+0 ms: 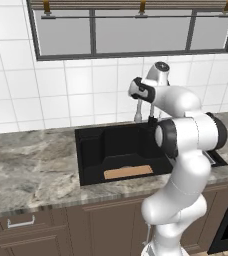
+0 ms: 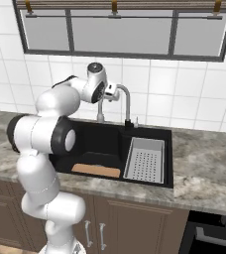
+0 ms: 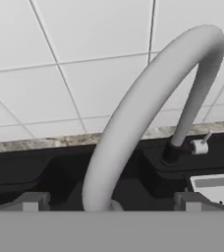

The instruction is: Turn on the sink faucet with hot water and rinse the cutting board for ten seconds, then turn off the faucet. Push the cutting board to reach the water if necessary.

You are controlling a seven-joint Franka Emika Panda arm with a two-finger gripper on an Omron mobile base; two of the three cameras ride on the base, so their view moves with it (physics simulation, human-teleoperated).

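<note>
Item one, the cutting board (image 2: 95, 170): I see a thin light-tan rectangle lying flat on the floor of the sink (image 1: 88, 137), along its front wall, left of the middle. In the left base view it sits at about 6 o'clock of the basin; it looks dry, with no stream reaching it.

Item two, the sink faucet (image 3: 148, 103): a slim grey gooseneck rising from a small dark base on the back rim and arching forward over the basin. In the hand view its spout runs from 1 o'clock down to 6 o'clock, close to the lens, passing between my two finger tips. Beside the base, at about 3 o'clock of it, I note a small pale lever (image 3: 200, 145) with a red mark next to it; its position I cannot read with confidence, as it is small.

Item three, the gripper (image 2: 116, 92): held above the back of the basin, up by the arch of the spout. Its jaws stand spread wide, one on each side of the spout, and I see nothing clasped between them.

Item four, the drain tray (image 2: 145, 159): grey, perforated, seated in the right part of the basin, apart from the board.

Item five, surroundings: mottled stone counter (image 1: 31, 170) around the basin, white wall tiles (image 2: 149, 79) behind, a window (image 1: 131, 30) at 12 o'clock.
</note>
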